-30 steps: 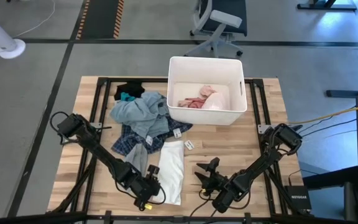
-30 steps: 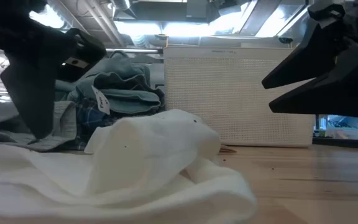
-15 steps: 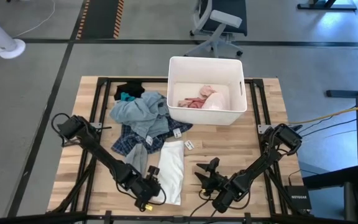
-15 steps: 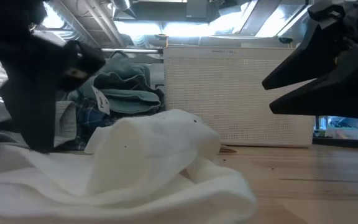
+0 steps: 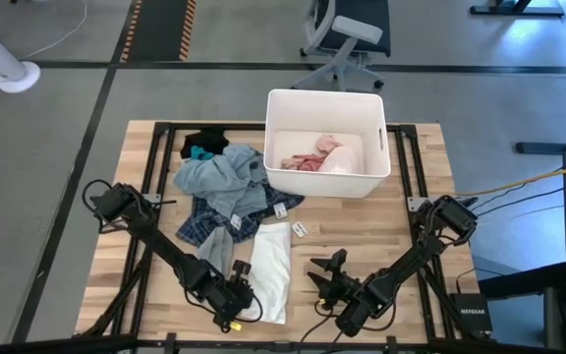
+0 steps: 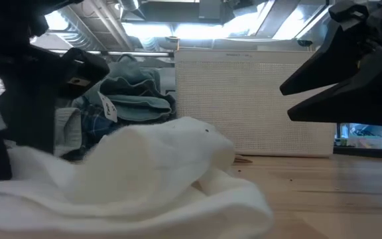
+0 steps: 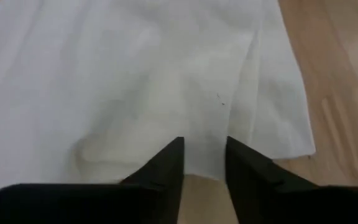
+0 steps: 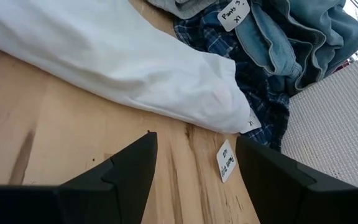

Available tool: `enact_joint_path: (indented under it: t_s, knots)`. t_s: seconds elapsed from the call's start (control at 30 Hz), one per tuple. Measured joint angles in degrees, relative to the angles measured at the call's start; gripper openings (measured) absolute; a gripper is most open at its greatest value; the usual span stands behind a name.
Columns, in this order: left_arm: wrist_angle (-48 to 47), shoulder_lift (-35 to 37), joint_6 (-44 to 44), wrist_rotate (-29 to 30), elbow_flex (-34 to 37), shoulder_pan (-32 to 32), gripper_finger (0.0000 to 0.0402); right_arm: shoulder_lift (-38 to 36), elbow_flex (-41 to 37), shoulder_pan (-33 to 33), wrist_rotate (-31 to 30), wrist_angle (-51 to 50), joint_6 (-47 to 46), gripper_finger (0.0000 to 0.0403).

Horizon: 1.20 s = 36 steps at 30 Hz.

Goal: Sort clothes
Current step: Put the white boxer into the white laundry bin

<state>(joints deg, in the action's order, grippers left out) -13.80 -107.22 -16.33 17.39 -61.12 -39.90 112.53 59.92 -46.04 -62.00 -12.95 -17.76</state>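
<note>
1. Right now the white garment [image 5: 271, 267] lies flat on the wooden table [image 5: 362, 241], lower centre of the high view, just below the heap of other clothes.
2. The left gripper [image 7: 202, 165] is at its lower edge; in the left wrist view the jaws stand close with a fold of white cloth between them, apparently pinching it, not yet fully squeezed.
3. To do it well, I'd say: bite enough cloth so the hem doesn't slip, lift straight up until the garment hangs clear of the plaid one beside it, then carry.
4. The right gripper [image 8: 194, 163] hovers low over bare wood, lower right of centre in the high view, jaws spread, nothing in them. It just waits.
5. Count, heap at centre left: one light blue-grey garment [image 5: 222, 177], one dark blue plaid garment [image 5: 204, 218], one grey garment, one black garment [image 5: 204, 142], one teal piece [image 5: 199, 153] peeking out beside the black.
6. One pink garment [image 5: 312, 157] already sits in the white bin [image 5: 324, 101], upper centre.
7. White tags [image 5: 299, 229]: three or so visible, one loose on the wood near the bin. Exact number hard to tell.
8. Total: at least seven garments, one bin, two grippers.
</note>
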Motion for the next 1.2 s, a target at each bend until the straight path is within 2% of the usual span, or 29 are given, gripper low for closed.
enact_joint_path:
  t_s: [0.13,0.2,0.4,0.67,0.87,1.03,1.2]
  knots:
    - [-0.7,0.0,-1.0,-0.3,0.0,0.0,0.0028,0.0,0.0,0.0,-0.1,0.0,0.0,0.0238]
    - [-0.7,0.0,-0.8,-0.7,0.0,0.0,0.0008,0.0,0.0,0.0,-0.1,0.0,0.0,0.0238]
    - [-1.3,0.3,-3.8,-1.3,-1.6,-0.5,0.0007,0.0,0.0,0.0,-0.1,0.0,0.0,0.0238]
    - [-1.1,0.4,-12.0,-8.3,-4.3,-2.5,0.0008,0.0,0.0,0.0,0.0,0.0,0.0,0.0238]
    - [0.2,0.4,-13.7,-8.0,-2.8,-3.4,0.0003,0.0,0.0,0.0,0.0,0.0,0.0,0.0238]
    - [1.6,0.3,-14.7,-7.8,-2.1,-3.1,0.0023,0.0,0.0,0.0,0.1,0.0,0.0,0.0238]
    - [1.4,0.0,-18.2,-7.8,-2.0,-2.7,0.006,0.0,0.0,0.0,0.1,0.0,0.0,0.0238]
